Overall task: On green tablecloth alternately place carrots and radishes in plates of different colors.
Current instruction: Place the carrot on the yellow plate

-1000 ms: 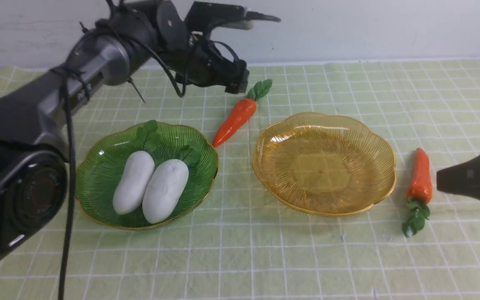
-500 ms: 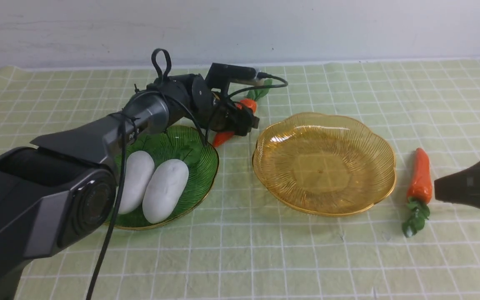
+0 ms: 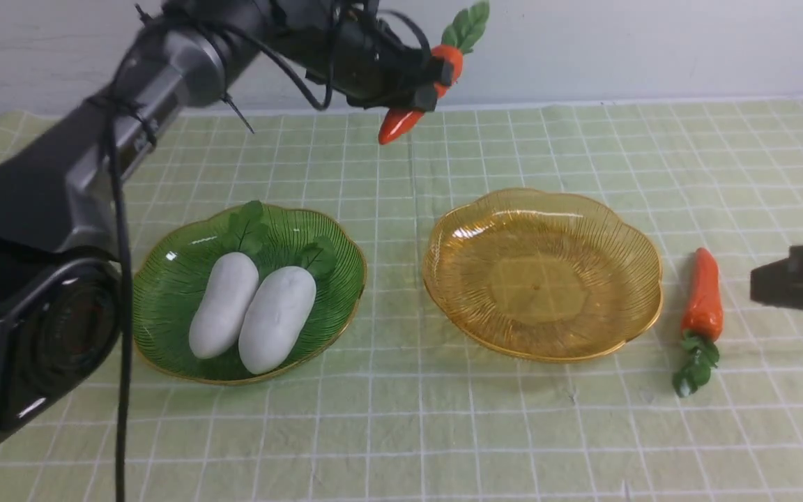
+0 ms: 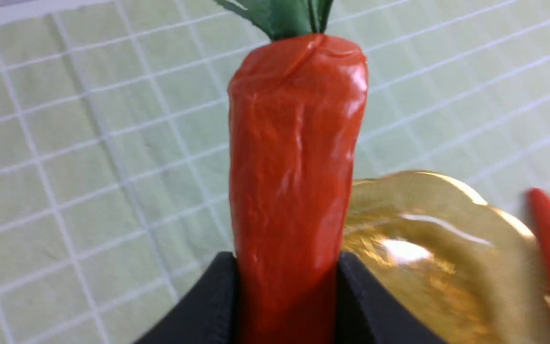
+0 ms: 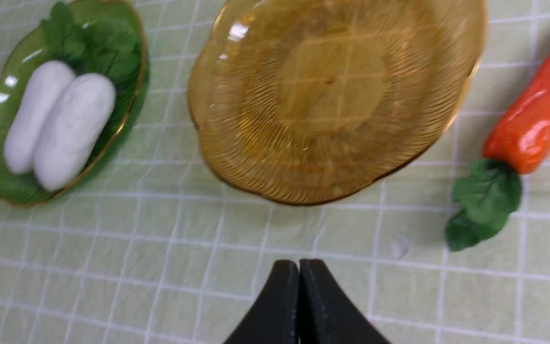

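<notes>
My left gripper (image 3: 436, 77) is shut on an orange carrot (image 3: 396, 125), held high above the green tablecloth (image 3: 443, 432), behind the gap between the two plates, tip down and leaves up. In the left wrist view the carrot (image 4: 299, 143) sits between the black fingers. Two white radishes (image 3: 224, 314) (image 3: 276, 318) lie side by side in the green plate (image 3: 164, 293). Nothing lies in the amber plate (image 3: 541, 272). A second carrot (image 3: 702, 296) lies on the cloth just right of it. My right gripper (image 5: 299, 265) is shut and empty, hovering near that carrot (image 5: 533, 119).
The white wall runs along the cloth's far edge. My left arm (image 3: 60, 174) and its cable stretch over the left of the cloth, above the green plate. The right gripper (image 3: 757, 282) juts in from the right edge.
The left gripper dropped to the carrot behind the plates, closed on it and lifted it high off the cloth. The right gripper drifted slightly right.
</notes>
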